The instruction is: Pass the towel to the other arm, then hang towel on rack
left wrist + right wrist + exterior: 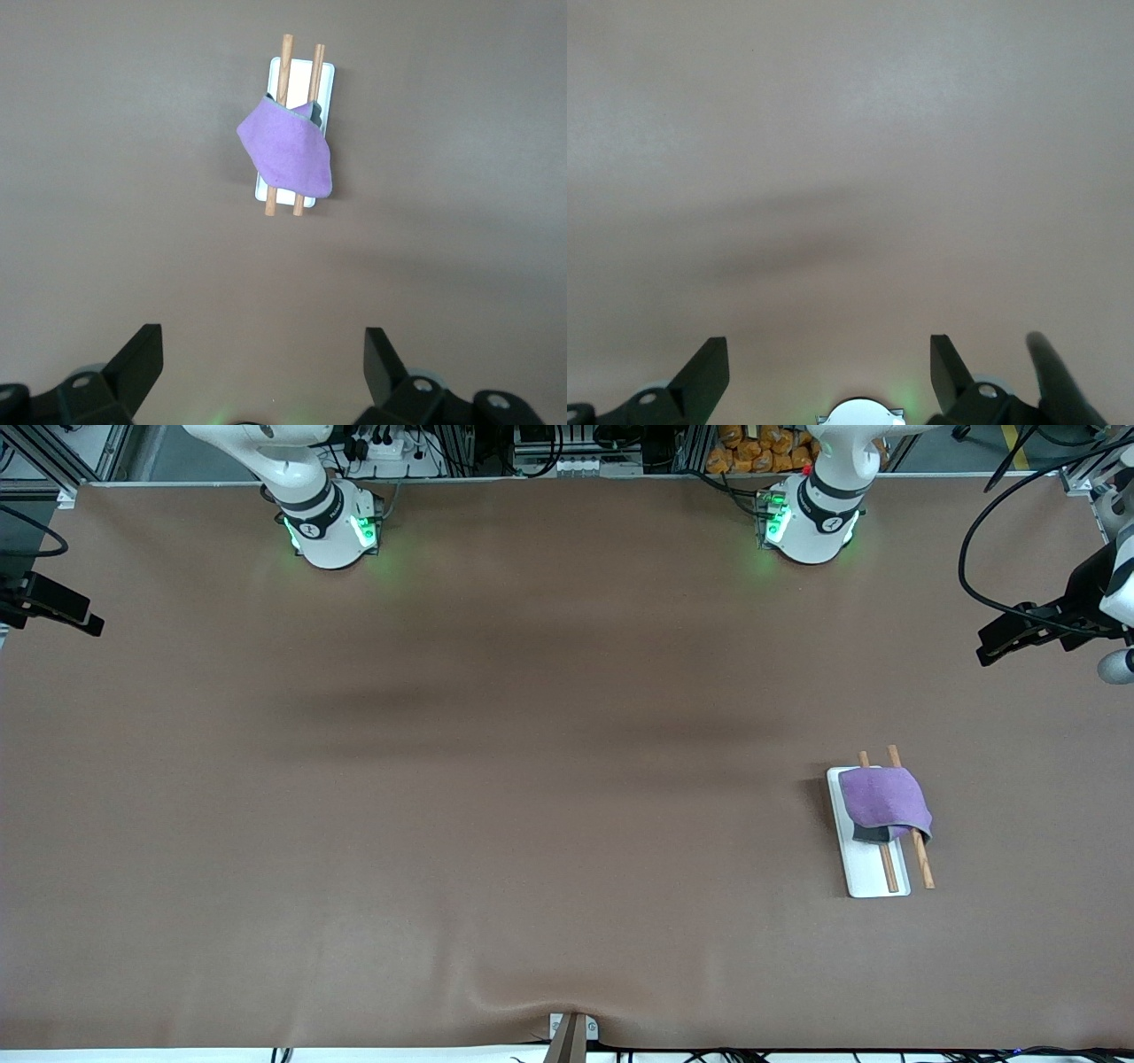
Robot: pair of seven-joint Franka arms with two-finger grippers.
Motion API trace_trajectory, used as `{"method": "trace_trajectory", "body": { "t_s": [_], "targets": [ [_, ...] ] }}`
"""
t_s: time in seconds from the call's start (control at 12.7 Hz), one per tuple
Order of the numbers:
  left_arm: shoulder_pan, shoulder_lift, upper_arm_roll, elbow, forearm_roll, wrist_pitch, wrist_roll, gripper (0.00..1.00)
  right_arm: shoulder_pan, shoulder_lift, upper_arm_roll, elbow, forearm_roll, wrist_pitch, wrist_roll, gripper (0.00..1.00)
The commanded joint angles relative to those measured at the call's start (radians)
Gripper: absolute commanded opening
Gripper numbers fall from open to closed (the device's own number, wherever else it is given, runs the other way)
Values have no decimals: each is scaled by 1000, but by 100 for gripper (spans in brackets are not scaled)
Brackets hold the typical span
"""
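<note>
The purple towel (884, 804) hangs draped over the two wooden rods of the rack (873, 881), which stands toward the left arm's end of the table. In the left wrist view the towel (288, 155) and the white rack base (323, 75) show from high above. My left gripper (263, 341) is open and empty, up over the bare table near the rack. My right gripper (829, 350) is also open and empty, high over plain brown table. Both hands show in the front view, besides the arms' bases.
Brown cloth covers the whole table. The right arm's base (330, 527) and the left arm's base (811, 522) stand along the table's edge farthest from the front camera. My black grippers (53, 607) (1045, 624) stick in at both ends. A small bracket (571, 1032) sits at the nearest edge.
</note>
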Motion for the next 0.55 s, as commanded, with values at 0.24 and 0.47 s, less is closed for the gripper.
{"method": "trace_trajectory", "body": {
  "t_s": [0.24, 0.47],
  "targets": [
    [-7, -29, 7, 3, -4, -60, 5, 100, 7, -2, 5, 9, 11, -3, 17, 100],
    [-7, -33, 7, 17, -7, -74, 5, 100, 7, -2, 5, 9, 11, -3, 17, 100]
  ]
}}
